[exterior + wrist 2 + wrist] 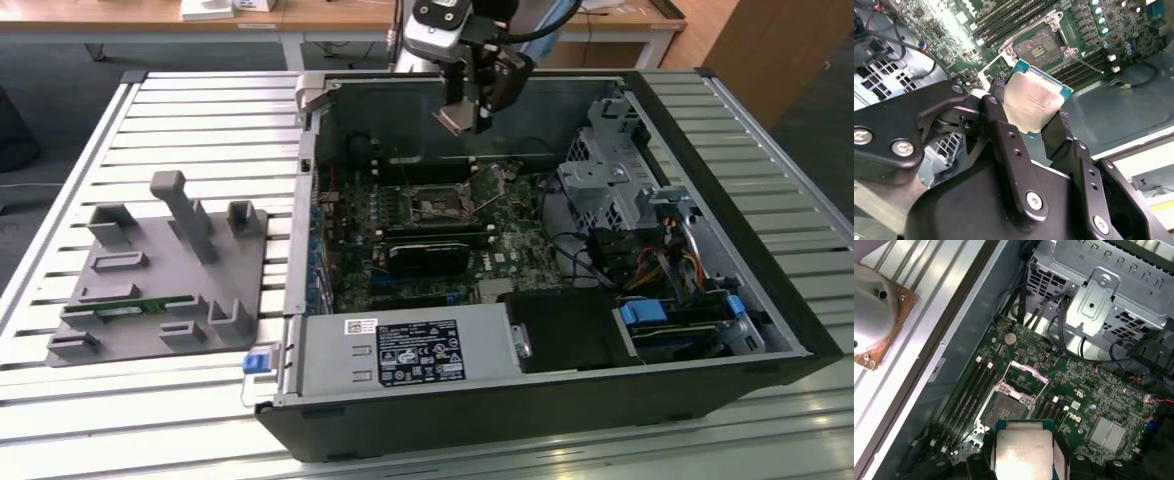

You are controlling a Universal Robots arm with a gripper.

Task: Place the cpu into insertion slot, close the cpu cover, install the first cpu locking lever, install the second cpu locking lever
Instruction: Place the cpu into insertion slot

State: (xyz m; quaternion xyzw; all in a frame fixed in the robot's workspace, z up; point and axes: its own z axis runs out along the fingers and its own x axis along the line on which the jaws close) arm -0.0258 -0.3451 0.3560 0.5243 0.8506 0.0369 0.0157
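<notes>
Gripper (465, 120): jaws pinching cpu (1038, 97) by opposite edges, presumably sparing its contacts; poised above uncovered insertion slot (1004, 407), cpu cover (1028, 371) raised.

grey fixture (160, 275) | slatted table (200, 110) | power supply (400, 355) | drive cage (607, 185)

Black linkage gripper (1030, 106) with silver screws (1034, 200), silver-grey arm (430, 35)

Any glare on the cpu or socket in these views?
Second wrist view: glare whitens the cpu lid in the end effector; no glare on the insertion slot. First wrist view: cpu lid has a bright hotspot toward its lower part. Exterior view: slot dim inside the shaded case, table bright.
</notes>
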